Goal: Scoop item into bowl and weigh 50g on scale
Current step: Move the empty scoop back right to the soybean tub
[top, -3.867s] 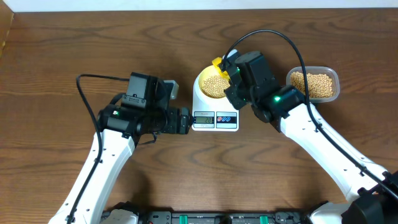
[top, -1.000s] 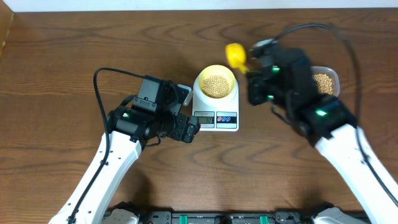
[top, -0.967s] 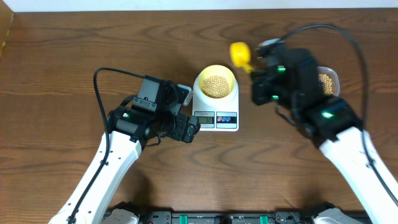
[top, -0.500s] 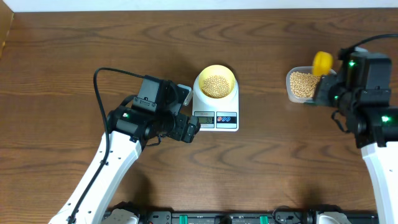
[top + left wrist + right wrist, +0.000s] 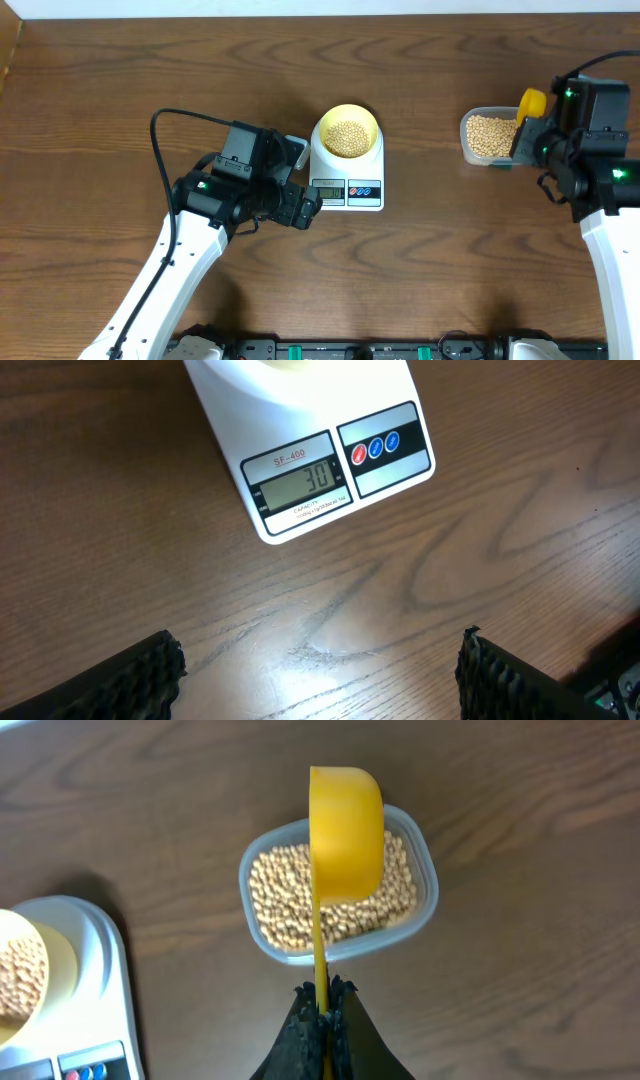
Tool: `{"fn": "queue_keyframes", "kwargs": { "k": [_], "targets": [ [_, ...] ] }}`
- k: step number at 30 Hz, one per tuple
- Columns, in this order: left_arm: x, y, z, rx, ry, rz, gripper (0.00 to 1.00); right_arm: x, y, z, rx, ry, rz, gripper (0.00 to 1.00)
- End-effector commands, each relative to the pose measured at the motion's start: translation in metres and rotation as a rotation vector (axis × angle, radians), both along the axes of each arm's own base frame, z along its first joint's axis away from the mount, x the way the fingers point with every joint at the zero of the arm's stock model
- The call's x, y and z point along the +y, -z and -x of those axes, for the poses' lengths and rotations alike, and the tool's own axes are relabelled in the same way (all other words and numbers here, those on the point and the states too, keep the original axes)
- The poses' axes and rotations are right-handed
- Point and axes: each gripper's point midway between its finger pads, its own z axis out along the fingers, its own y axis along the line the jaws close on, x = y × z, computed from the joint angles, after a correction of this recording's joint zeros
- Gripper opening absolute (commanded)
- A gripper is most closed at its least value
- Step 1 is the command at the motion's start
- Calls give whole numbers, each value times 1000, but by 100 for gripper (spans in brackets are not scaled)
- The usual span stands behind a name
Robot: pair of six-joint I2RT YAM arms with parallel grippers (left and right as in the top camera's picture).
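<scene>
Right wrist: beans [image 5: 280, 905] under scoop [image 5: 345, 830], beyond right pincer [image 5: 323, 998].

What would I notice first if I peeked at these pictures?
Probably the bright yellow scoop, pinched by its handle in the right gripper and held over the clear tub of beans at the right of the table. Next comes the pale-yellow bowl with more beans in it, sitting on the white scale in the middle, whose display shows 30.
</scene>
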Motion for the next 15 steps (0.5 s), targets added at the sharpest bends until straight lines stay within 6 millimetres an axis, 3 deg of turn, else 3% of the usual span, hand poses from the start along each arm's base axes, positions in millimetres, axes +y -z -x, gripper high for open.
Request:
{"fn": "queue_keyframes", "kwargs": {
  "k": [1,15],
  "targets": [
    [0,-1,3,1,-2,13,89,-4,-4,1,2,-27,40,1],
    [0,-1,3,1,-2,13,89,-4,-2,4,28,-115,111,1]
  ]
}}
